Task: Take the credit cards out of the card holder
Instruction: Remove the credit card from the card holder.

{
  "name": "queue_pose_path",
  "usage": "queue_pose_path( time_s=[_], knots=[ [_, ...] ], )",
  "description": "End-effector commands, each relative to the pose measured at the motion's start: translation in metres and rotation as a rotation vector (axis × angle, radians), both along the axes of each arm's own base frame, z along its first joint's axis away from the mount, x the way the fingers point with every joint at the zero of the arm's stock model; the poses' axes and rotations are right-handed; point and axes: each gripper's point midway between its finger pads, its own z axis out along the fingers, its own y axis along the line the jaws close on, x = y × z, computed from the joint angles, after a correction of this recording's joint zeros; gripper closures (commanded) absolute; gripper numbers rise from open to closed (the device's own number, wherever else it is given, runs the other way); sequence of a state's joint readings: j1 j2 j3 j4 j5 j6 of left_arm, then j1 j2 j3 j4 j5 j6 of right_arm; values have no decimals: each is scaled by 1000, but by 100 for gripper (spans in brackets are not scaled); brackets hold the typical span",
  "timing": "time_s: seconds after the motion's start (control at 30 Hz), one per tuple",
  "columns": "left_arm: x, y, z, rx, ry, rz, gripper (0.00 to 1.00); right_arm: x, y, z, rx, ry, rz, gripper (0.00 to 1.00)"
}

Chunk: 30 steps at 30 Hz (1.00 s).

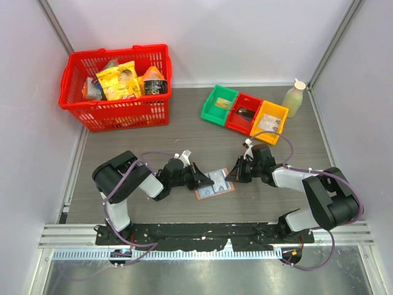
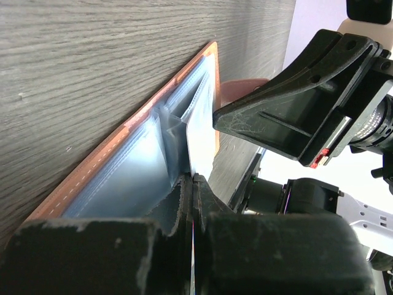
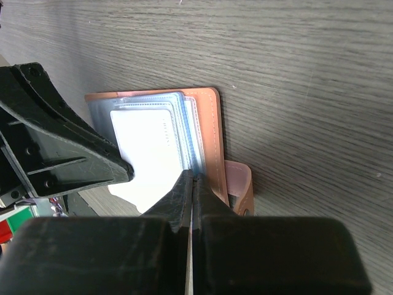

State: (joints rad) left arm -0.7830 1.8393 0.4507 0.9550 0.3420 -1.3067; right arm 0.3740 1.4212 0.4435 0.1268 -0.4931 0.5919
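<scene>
The pinkish-tan card holder [image 1: 215,183] lies open on the table between my two grippers, blue lining up. In the right wrist view it [image 3: 209,123] shows clear sleeves and a snap tab [image 3: 239,184]. A white credit card [image 3: 147,150] sticks partly out of a sleeve towards the left arm. My left gripper [image 2: 191,178] is shut on this card's edge [image 2: 199,135]; it shows at the holder's left side in the top view [image 1: 199,178]. My right gripper [image 3: 193,178] is shut on the holder's right edge by the sleeves, also in the top view [image 1: 233,174]. Other cards are hidden.
A red basket [image 1: 116,86] with snack packs stands at the back left. Green [image 1: 219,104], red [image 1: 244,112] and yellow [image 1: 270,118] bins sit at the back right, with a pale bottle [image 1: 294,97] beside them. Walls close in both sides.
</scene>
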Motion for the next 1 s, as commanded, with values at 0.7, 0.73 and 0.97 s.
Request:
queue_pose_path(
  time_s=[0.7, 0.73, 0.97],
  knots=[
    [5, -4, 8, -10, -22, -10, 100, 17, 18, 57, 83, -160, 95, 82],
    [5, -5, 8, -9, -22, -11, 100, 17, 20, 54, 89, -147, 94, 84],
    [5, -3, 6, -2, -17, -6, 100, 10, 22, 28, 109, -69, 93, 92]
  ],
)
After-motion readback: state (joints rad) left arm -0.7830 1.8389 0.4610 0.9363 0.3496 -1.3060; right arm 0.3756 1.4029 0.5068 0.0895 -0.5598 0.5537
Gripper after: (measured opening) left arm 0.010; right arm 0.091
